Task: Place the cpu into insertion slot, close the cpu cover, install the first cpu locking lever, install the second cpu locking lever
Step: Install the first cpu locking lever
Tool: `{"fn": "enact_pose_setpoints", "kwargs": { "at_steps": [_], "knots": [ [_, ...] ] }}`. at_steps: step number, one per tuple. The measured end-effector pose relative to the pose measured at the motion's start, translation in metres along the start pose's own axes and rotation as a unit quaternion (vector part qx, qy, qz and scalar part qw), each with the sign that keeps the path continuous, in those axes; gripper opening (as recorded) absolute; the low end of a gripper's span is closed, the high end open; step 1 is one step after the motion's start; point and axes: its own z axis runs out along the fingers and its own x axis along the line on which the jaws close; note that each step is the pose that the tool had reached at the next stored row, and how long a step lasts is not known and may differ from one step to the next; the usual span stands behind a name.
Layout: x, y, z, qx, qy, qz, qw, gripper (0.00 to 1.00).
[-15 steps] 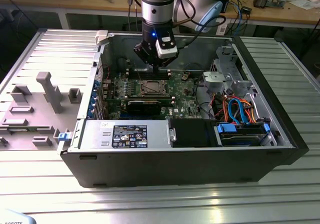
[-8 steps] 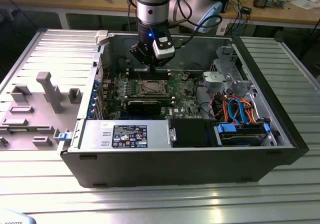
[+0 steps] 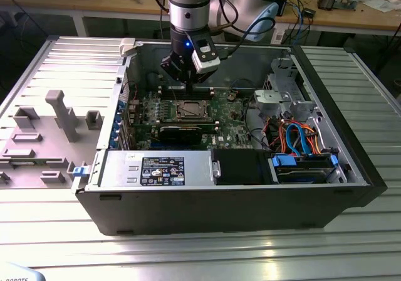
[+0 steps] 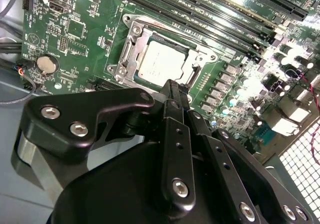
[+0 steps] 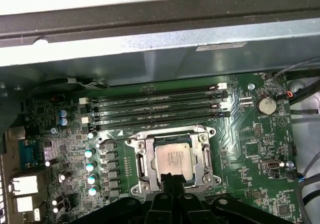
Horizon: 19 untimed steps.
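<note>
Gripper [image 4: 172,86] pinched together (empty) | cpu [image 5: 172,157] dull silver, seated in insertion slot [image 5: 141,160]

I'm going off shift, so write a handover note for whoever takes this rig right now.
Gripper: fingers shut, holding nothing, hovering by the insertion slot's edge.
Cpu: seated in the slot.
Cpu cover: down flat around the cpu, done.
Left: the two locking levers; whether either is latched, I cannot tell.
</note>
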Motion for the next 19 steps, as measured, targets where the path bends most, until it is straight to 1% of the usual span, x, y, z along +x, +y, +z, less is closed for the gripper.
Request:
{"fn": "enact_pose_setpoints", "kwargs": {
  "at_steps": [6, 8, 12, 13, 15, 17, 18, 19],
  "knots": [
    [0.0002, 0.0000, 0.0000, 0.0000, 0.0000, -0.001, 1.00000, 0.11],
    [0.0031, -0.0004, -0.0001, -0.0001, 0.0001, -0.003, 1.00000, 0.11],
    [0.0086, -0.0009, 0.0001, -0.0005, 0.0002, -0.014, 0.99991, 0.11],
    [0.0126, -0.0014, -0.0001, -0.0005, 0.0001, -0.014, 0.99990, 0.11],
    [0.0160, -0.0017, -0.0002, -0.0007, -0.0002, -0.014, 0.99990, 0.11],
    [0.0222, -0.0024, -0.0004, -0.0009, -0.0007, -0.014, 0.99990, 0.11],
    [0.0292, -0.0031, -0.0007, -0.0010, -0.0014, -0.014, 0.99990, 0.11],
    [0.0337, -0.0036, -0.0009, -0.0010, -0.0019, -0.014, 0.99990, 0.11]
  ]
}}
